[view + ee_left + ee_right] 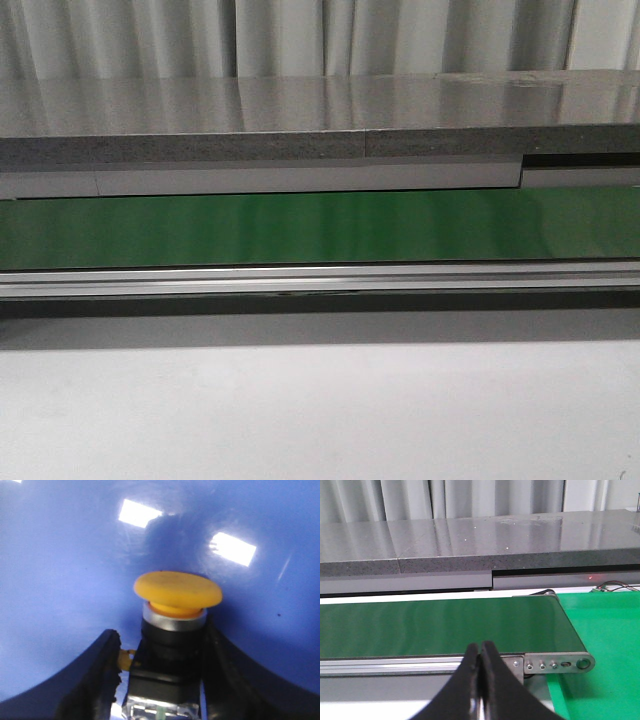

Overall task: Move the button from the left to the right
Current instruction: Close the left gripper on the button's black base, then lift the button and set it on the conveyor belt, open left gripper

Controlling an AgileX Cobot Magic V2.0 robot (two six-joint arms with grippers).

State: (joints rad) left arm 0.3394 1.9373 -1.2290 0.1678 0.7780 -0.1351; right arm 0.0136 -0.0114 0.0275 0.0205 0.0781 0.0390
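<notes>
Black right gripper [481, 680], jaws pressed together with nothing between. Beyond: dark green conveyor belt [440, 627] in a silver aluminium side rail [395, 663], bright green mat [605, 630] beside its end, grey speckled stone counter [470, 545], pale curtains [470, 497] behind.

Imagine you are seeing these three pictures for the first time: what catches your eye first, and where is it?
The yellow-orange button stands out most: in the left wrist view it sits between the left tool's dark fingers against a glossy blue surface. Next comes the long green conveyor belt, running across the front view below a grey stone ledge. In the right wrist view the right tool is shut and empty before that belt.
</notes>
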